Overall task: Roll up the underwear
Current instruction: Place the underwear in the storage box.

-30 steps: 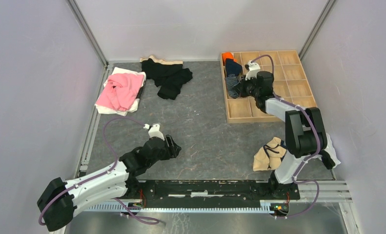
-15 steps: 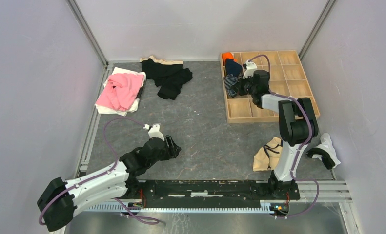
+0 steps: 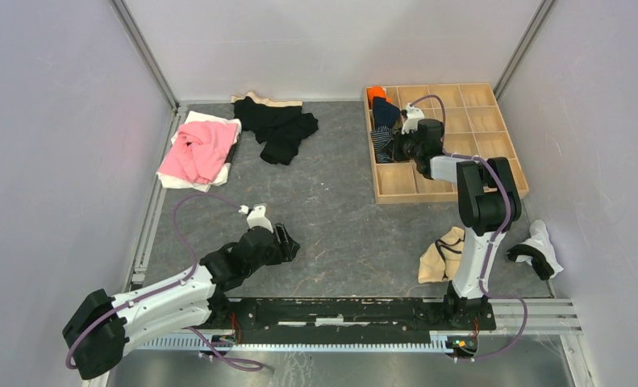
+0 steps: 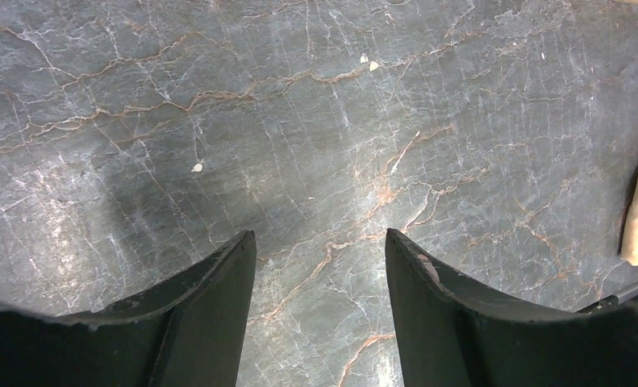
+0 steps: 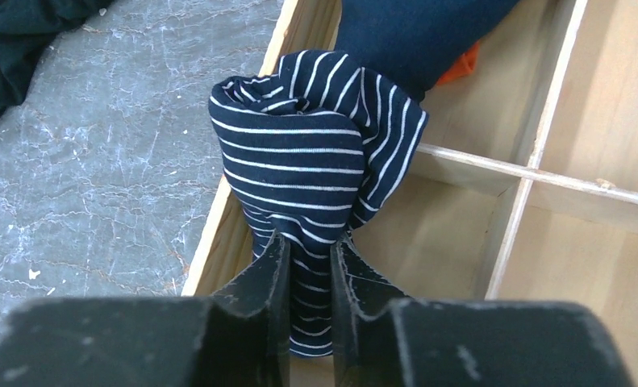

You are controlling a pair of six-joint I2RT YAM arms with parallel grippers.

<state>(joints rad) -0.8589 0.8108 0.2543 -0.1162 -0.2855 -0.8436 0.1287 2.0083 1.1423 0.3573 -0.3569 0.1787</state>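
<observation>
The underwear, a navy roll with thin pale stripes, is standing bunched against the left wall of the wooden tray, inside one of its compartments, and the right fingers are pinching its lower end in a narrow grip. A plain navy piece and a scrap of orange cloth are lying in the compartment just beyond the divider. The tray is sitting at the far right of the surface, a dark grey slab veined like marble, and pale lilac walls are closing it in on three sides. At the far left a pink garment is lying on a white cloth, with black garments just beside it. A beige piece is lying near the right arm's base, and a white piece with black trim is resting by the right wall. The right arm is rising from its base and reaching far forward to the tray. The left arm is stretching low towards the middle, and the left fingers are hanging spread apart above bare surface, gripping nothing
</observation>
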